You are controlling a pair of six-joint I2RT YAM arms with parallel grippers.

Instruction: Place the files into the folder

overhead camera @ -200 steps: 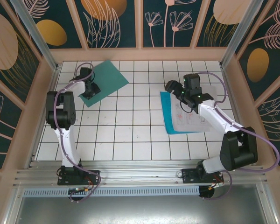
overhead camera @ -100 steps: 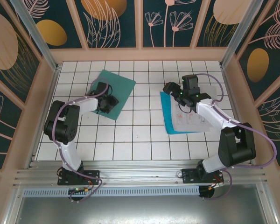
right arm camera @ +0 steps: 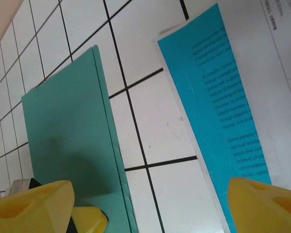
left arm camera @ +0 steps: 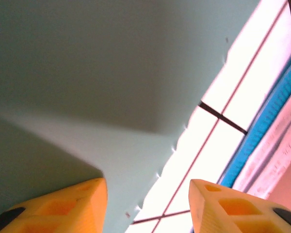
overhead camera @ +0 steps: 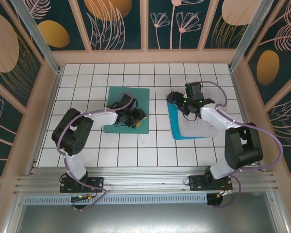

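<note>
Dragged rightward, flat matte folder (overhead camera: 138, 97) nears thin files (overhead camera: 196, 128); left hand (left arm camera: 148, 206) part open, right hand (right arm camera: 150, 208) spread wide.

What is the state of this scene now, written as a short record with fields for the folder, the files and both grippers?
folder: flat on the table, left of the cyan sheet, apart from it
files: white sheets lying on the cyan sheet, not yet in the folder
left gripper: part open, at the folder's right edge
right gripper: open, above the cyan sheet's left edge
</note>
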